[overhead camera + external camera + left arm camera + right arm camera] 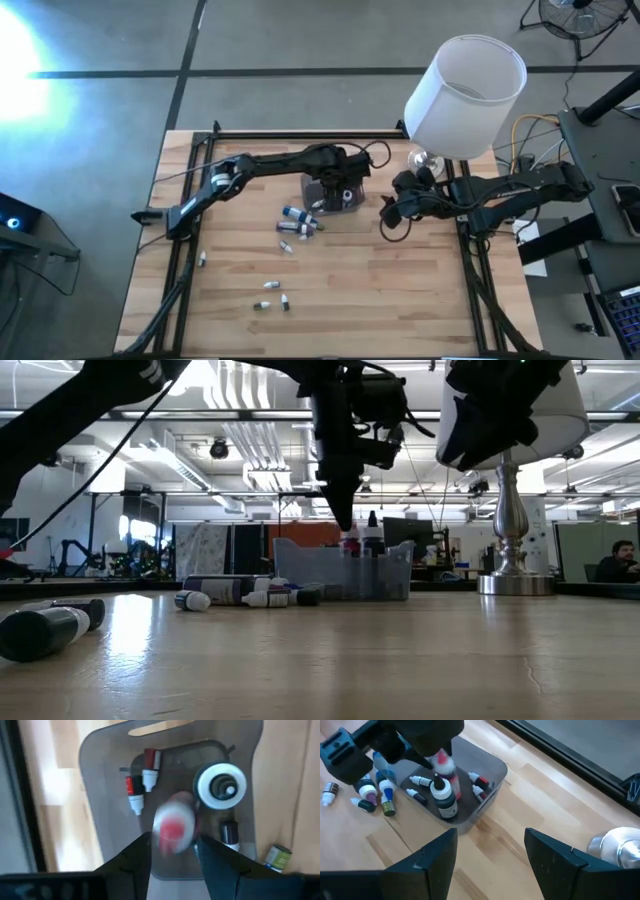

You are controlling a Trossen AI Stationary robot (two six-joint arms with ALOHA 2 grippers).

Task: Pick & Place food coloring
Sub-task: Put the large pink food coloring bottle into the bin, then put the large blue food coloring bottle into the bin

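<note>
A grey translucent tub (345, 204) stands at the table's far middle. It holds several small food coloring bottles (142, 780) and an upright black bottle with a white cap (442, 797). My left gripper (172, 845) hangs open over the tub, fingers pointing down. A red-capped bottle (172, 827) shows blurred just past its fingertips, above the tub's floor. It also shows in the right wrist view (442, 762). My right gripper (390, 215) is open and empty, to the right of the tub. More bottles (298, 222) lie on the table near the tub's front left.
A table lamp with a white shade (465, 95) and a silver base (512, 582) stands at the far right, close behind my right arm. Several loose bottles (272, 295) lie scattered toward the near edge. One dark tube (45, 632) lies close to the low camera.
</note>
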